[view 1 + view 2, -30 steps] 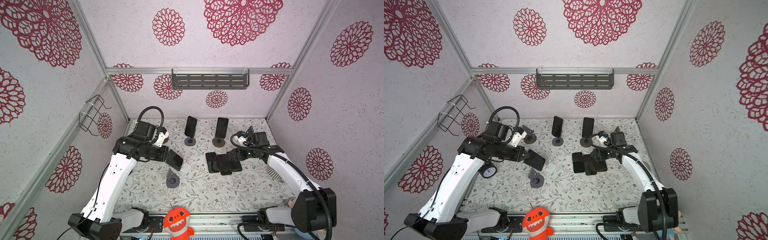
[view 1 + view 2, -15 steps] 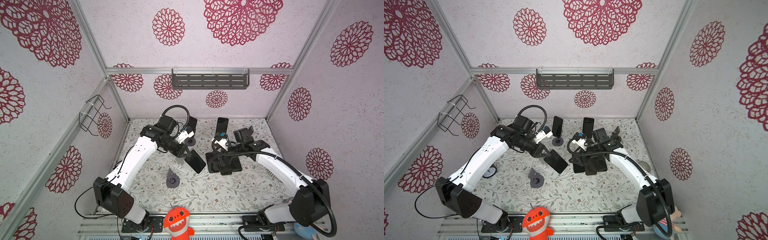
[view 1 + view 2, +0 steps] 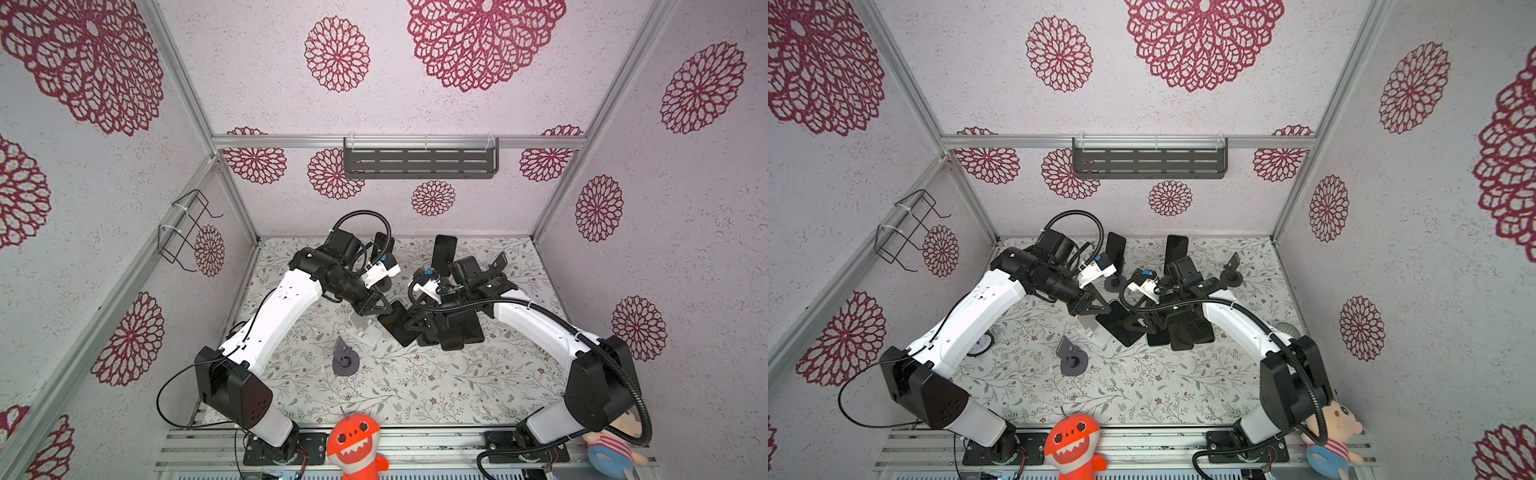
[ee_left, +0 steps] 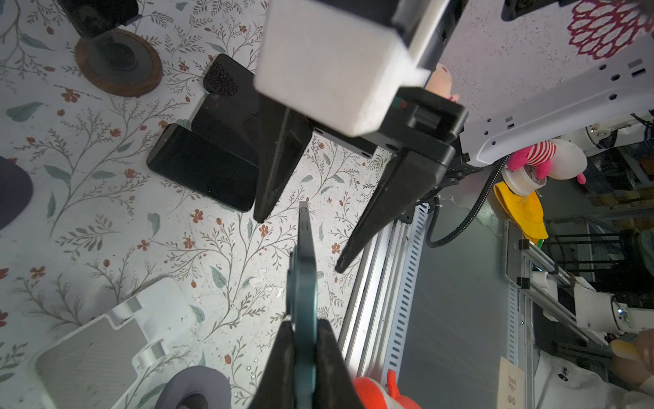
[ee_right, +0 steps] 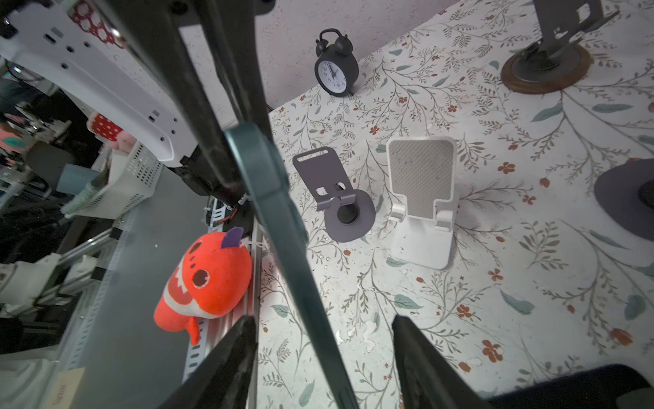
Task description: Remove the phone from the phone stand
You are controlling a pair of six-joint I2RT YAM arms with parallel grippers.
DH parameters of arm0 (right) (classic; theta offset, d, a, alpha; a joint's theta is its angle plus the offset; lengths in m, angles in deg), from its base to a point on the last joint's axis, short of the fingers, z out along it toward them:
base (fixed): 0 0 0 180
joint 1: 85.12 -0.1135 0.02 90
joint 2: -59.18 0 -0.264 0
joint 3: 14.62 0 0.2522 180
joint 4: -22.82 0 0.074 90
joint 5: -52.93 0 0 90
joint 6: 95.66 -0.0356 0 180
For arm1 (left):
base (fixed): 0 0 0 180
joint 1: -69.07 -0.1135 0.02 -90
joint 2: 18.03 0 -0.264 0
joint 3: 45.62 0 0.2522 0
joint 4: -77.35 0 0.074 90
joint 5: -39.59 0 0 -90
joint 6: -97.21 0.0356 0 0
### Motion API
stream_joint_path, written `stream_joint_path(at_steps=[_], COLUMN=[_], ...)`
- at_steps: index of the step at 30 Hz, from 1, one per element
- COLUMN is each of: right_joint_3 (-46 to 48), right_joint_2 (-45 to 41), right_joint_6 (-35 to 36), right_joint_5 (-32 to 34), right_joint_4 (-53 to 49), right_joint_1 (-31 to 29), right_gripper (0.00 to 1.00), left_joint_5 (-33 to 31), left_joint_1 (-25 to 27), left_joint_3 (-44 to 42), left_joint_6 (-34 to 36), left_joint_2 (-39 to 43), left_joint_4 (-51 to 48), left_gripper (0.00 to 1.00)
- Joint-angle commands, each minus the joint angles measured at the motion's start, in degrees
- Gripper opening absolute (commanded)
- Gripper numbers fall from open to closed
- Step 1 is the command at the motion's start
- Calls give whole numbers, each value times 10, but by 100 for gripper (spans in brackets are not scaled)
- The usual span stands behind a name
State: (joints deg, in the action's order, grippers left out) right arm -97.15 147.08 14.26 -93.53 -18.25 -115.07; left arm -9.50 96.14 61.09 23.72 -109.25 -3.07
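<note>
My left gripper (image 4: 304, 340) is shut on one end of a dark teal phone (image 4: 303, 269), held edge-on above the table. In both top views the phone (image 3: 397, 328) hangs at mid-table, between the two grippers. My right gripper (image 5: 323, 354) stands open around the phone's (image 5: 283, 230) other end, with a gap on each side of it. Its fingers (image 4: 276, 170) show in the left wrist view. An empty white phone stand (image 5: 421, 198) and an empty grey phone stand (image 5: 339, 198) stand just left of the phone.
Several dark phones (image 3: 457, 332) lie piled under the right arm. At the back, two phones (image 3: 444, 253) stand on stands, beside an empty stand with a wooden base (image 3: 1231, 270). A black alarm clock (image 5: 336, 67) stands by the left wall. An orange plush (image 3: 353, 444) sits at the front rail.
My left arm has carried the phone rightward to mid-table. My right gripper moved left to meet it and its jaws have narrowed around the phone's free end.
</note>
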Motion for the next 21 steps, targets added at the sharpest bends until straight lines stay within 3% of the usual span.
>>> stream_joint_path(at_steps=[1,4,8,12,14,16,17,19,21], right_joint_3=[-14,-14,-14,-11,-10,-10,-10,-9,-1], right_joint_2=[8,14,14,10,8,5,3,-5,-18], right_joint_6=[-4,-2,2,2,1,-2,-7,-28,-72], right_joint_5=[-51,-54,-51,-45,-40,-36,-34,-20,11], right_joint_4=[15,13,7,7,7,7,9,21,49], right_joint_1=[-4,-4,-3,-3,-2,0,1,7,19], right_gripper=[53,42,17,7,1,0,0,0,0], left_joint_5=[28,36,43,46,39,37,32,23,10], left_joint_1=[0,0,-1,-3,-4,-8,-10,-16,-23], left_joint_3=[4,3,10,16,16,15,15,-1,-28], left_joint_6=[46,63,86,100,91,79,72,48,11], left_joint_2=[4,0,-13,-24,-25,-23,-21,-6,17], left_joint_4=[35,40,31,20,24,30,32,55,98], left_gripper=[0,1,1,6,28,66,78,90,95])
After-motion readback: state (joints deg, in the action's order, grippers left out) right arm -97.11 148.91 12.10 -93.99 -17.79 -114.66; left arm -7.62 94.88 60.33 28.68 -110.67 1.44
